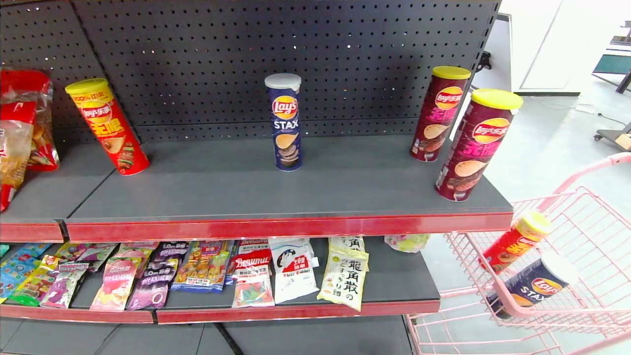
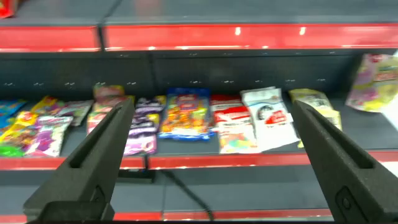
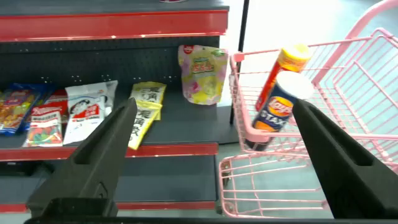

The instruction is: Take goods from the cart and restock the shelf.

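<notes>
Grey red-lipped shelf (image 1: pixel 246 192), pale concrete floor (image 1: pixel 542 143). Right of shelf, pink cart (image 1: pixel 581 197) — red chip can (image 1: pixel 515 241), blue chip can (image 1: pixel 532 286) inside, tilted, lids up and away from shelf. Left pincer (image 2: pixel 211 104), right pincer (image 3: pixel 214 104) released — empty.

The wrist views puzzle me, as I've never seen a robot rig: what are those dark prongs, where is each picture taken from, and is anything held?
The dark prongs are gripper fingers, seen from a camera on each wrist. The left gripper faces snack bags on the lower shelf; the right gripper faces the pink cart. Both are open and hold nothing. The wide picture comes from the head camera: four chip cans stand on the upper shelf, while a red can and a blue can sit in the cart.
</notes>
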Robot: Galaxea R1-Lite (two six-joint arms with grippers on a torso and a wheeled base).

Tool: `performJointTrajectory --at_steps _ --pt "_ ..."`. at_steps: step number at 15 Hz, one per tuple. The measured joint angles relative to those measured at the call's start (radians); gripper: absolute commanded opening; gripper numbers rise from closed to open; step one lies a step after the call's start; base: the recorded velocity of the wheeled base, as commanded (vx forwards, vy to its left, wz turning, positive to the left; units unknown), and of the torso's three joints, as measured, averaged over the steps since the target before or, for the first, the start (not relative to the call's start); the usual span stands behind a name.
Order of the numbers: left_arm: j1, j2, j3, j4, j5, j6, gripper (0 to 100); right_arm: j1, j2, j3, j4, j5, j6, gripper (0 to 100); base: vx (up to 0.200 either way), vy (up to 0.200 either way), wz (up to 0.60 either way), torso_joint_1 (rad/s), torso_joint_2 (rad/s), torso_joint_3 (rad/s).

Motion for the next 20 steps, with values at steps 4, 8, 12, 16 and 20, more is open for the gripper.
performJointTrajectory --at_steps 4,8,12,16,20 --pt "0.002 0.0 0.0 0.0 0.0 0.0 100 0.001 0.0 0.0 0.0 -0.001 0.0 100 0.0 -0.05 0.0 0.002 0.0 0.001" --pt "0.001 0.0 0.0 0.0 0.001 0.0 100 0.0 0.0 0.0 0.0 0.0 0.003 100 0.0 0.0 -0.6 0.0 0.0 0.005" --pt "0.0 0.0 0.0 0.0 0.0 0.0 100 0.001 0.0 0.0 0.0 -0.001 0.003 100 0.0 0.0 -0.6 0.006 0.0 0.001" --pt "0.0 0.0 0.0 0.0 0.0 0.0 100 0.0 0.0 0.0 0.001 -0.001 0.0 100 0.0 0.0 -0.15 0.002 0.0 -0.001" --pt "0.0 0.0 0.0 0.0 0.0 0.0 100 0.001 0.0 0.0 0.0 0.0 0.003 100 0.0 0.0 0.0 -0.077 0.19 0.115"
